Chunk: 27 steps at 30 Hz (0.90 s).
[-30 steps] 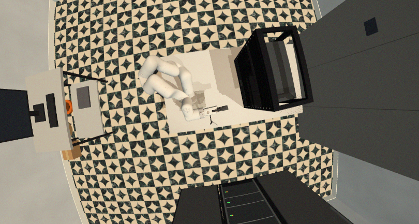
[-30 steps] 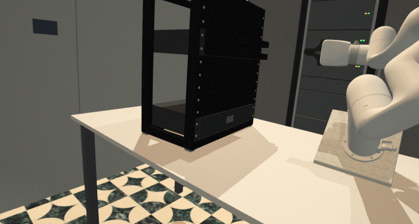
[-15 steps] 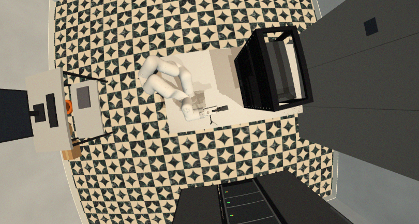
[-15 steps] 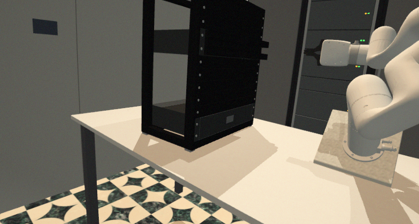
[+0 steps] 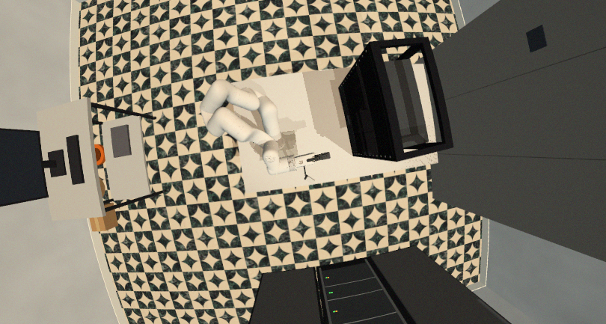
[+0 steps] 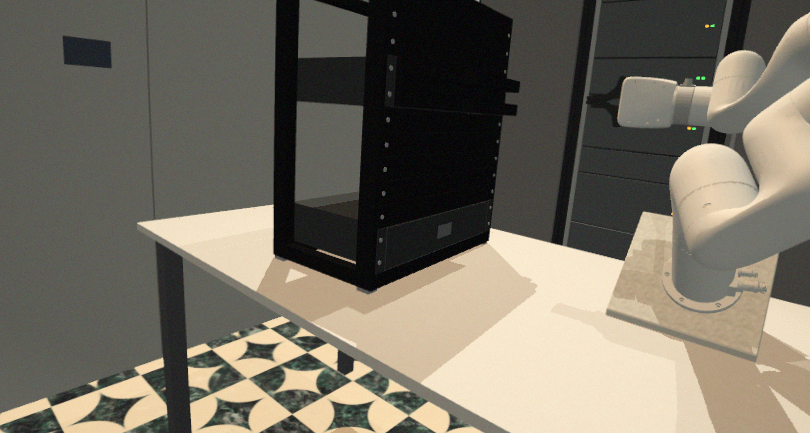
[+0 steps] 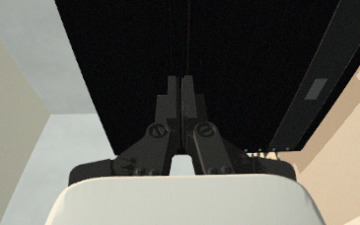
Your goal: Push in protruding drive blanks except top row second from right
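Four drive blanks (image 6: 511,85) jut from the rack (image 6: 374,146) front.
We hold our gripper (image 7: 180,89) well apart from it, jaws clenched on nothing, above the counter (image 6: 510,339).

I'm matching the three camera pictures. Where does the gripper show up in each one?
Top: gripper just below centre, pointing right toward the rack.
Exterior: upper right, level with the protruding blanks.
Wrist: centre, fingers shut, empty.
Shared landmark: the black rack.

The white arm (image 5: 237,114) points its tool (image 5: 324,156) toward the black rack (image 5: 383,152).
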Tool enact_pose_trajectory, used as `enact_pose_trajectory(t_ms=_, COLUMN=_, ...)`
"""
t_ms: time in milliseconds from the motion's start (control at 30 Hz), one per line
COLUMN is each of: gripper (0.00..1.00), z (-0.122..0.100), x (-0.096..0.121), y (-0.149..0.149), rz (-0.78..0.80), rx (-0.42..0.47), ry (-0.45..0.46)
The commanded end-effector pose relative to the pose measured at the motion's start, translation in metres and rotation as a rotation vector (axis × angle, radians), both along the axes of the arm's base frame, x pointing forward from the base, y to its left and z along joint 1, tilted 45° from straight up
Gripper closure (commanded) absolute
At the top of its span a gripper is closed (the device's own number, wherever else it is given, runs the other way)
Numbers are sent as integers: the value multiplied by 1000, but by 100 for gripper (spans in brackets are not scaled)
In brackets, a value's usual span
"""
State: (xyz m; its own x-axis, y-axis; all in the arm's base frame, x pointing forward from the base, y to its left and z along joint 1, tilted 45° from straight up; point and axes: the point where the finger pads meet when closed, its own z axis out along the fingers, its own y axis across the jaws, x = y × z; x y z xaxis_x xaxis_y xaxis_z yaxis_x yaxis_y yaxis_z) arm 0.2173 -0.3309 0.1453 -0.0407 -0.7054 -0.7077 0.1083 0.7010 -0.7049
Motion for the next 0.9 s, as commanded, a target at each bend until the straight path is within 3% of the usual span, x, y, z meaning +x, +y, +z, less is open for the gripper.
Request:
enact_pose_trajectory(t_ms=0, gripper=100, z=3, x=4, y=2, rz=0, rx=-3, ry=0)
enact_pose_trajectory(t_ms=600, gripper=100, z=30, x=51, y=39, rz=0, rx=-3, ry=0)
enact_pose_trajectory(t_ms=867, gripper=100, z=47, x=81, y=62, rz=0, rx=-3, ry=0)
